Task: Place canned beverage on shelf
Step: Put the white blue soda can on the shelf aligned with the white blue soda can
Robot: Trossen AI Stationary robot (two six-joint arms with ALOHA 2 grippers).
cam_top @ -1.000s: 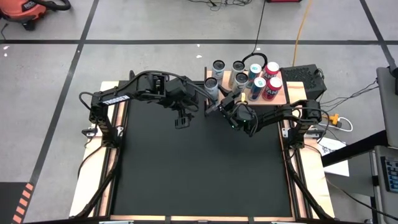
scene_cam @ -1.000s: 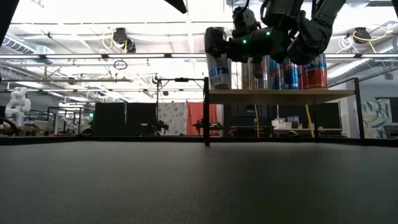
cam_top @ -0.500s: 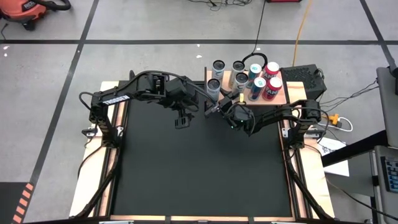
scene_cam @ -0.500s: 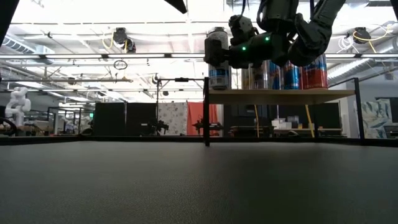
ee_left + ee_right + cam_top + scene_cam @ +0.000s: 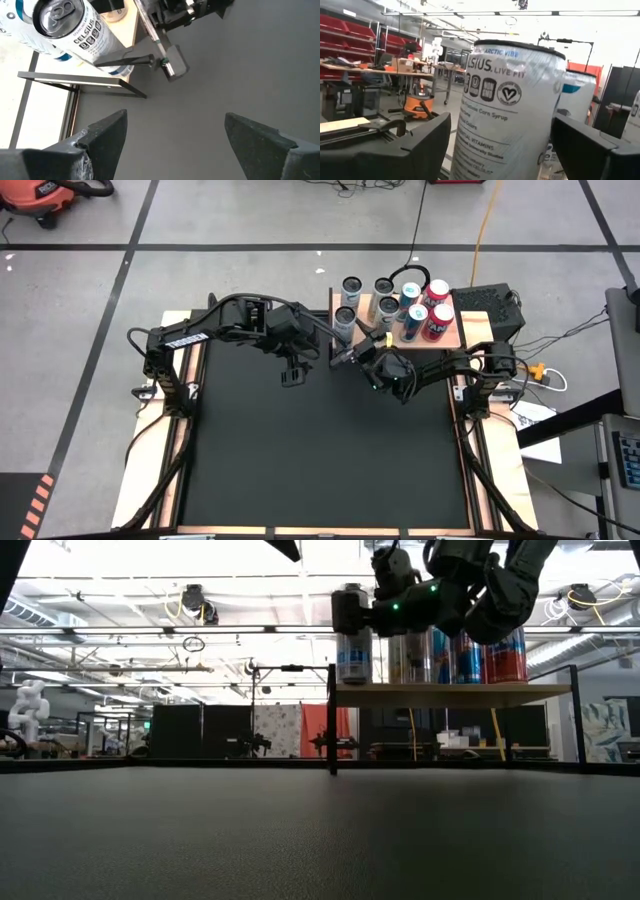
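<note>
White can [image 5: 353, 644] now stands on the shelf [image 5: 450, 694]; our right gripper [image 5: 352, 346] jaws have spread, releasing it; left gripper [image 5: 292, 372] waits open.

We reached our right arm in from the table's right side, its gripper [image 5: 352, 340] up at the far edge with fingers spread wide. Our left arm stretched across from the left, its gripper [image 5: 292, 375] hanging above the table, jaws parted and empty.
</note>
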